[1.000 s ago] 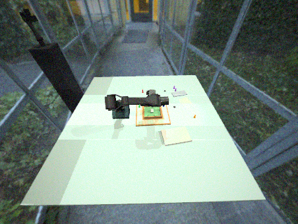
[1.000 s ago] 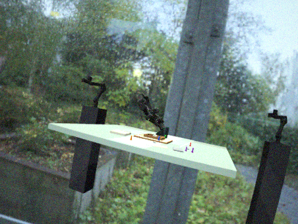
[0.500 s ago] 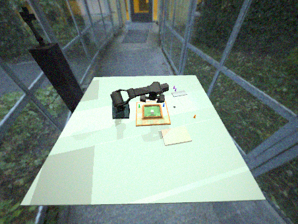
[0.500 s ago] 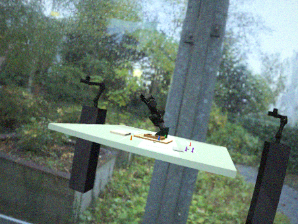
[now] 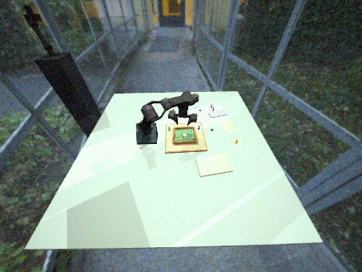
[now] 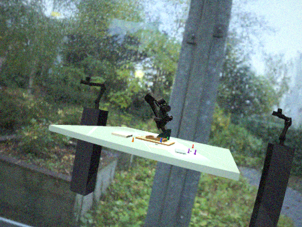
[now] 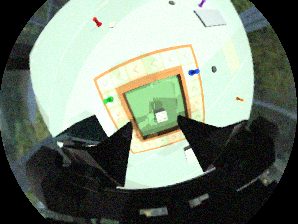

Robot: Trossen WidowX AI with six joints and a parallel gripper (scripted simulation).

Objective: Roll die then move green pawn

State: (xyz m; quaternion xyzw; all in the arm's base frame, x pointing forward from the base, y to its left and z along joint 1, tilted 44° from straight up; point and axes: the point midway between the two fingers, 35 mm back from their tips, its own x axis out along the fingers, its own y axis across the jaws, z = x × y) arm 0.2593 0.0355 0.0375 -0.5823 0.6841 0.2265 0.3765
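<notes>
The white die [image 5: 184, 135] [image 7: 160, 116] lies on the green floor of the brown-rimmed tray [image 5: 185, 143] [image 7: 150, 78]; its top pips are too blurred to read. The tray sits in the middle of the orange-edged board [image 5: 170, 149] [image 7: 154, 62]. The green pawn [image 5: 169, 129] [image 7: 108, 100] stands on the board's left side in the wrist view. The blue pawn [image 5: 199, 128] [image 6: 161, 140] [image 7: 194, 72] stands on the opposite side. My gripper [image 5: 183, 123] [image 7: 154, 121] is open and empty, pointing down above the tray area, clear of the die and pawns.
A red pawn [image 6: 192, 146] [image 7: 97, 22], purple pawns [image 5: 211, 106] and a grey slab [image 5: 218, 114] [image 7: 210, 18] lie beyond the board. An orange pawn [image 5: 236, 141] [image 6: 133, 139], a dark disc [image 5: 211, 130] [image 7: 214, 69] and a pale slab [image 5: 214, 165] are also on the table.
</notes>
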